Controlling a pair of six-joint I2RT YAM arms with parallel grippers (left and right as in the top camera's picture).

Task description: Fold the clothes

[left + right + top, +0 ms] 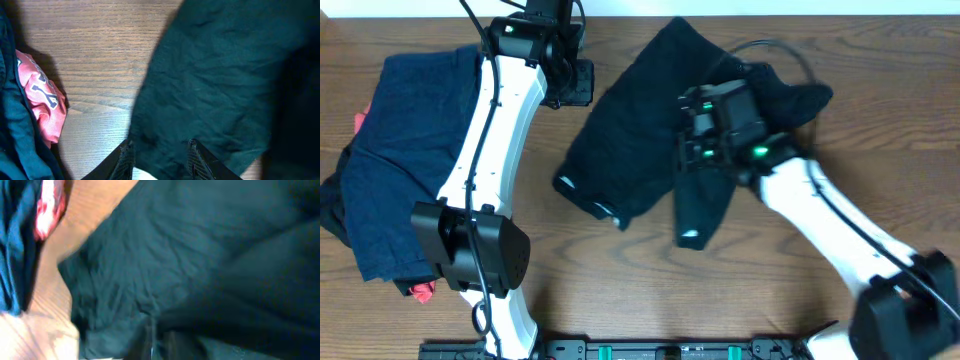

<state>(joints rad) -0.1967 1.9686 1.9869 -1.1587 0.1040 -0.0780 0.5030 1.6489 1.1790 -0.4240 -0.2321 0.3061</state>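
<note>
The black shorts point(640, 130) lie crumpled in the middle of the table, with small white hem logos at their front edge. My left gripper point(582, 85) sits at their upper left edge. In the left wrist view, black cloth point(215, 85) lies beyond its fingers point(125, 157), and this gripper point(161, 157) is part open and holds nothing. My right gripper point(705, 150) is over the shorts' right half, and one leg point(700, 215) droops below it. In the blurred right wrist view this gripper point(161, 340) has its fingers close together, pinching dark fabric point(150, 255).
A navy blue garment point(405, 150) lies heaped at the far left, with red-orange printed cloth point(360, 122) peeking out beside it. The same printed cloth point(42, 100) shows in the left wrist view. A black cable point(775, 50) loops over the shorts' right edge. Bare wood point(620, 290) lies in front.
</note>
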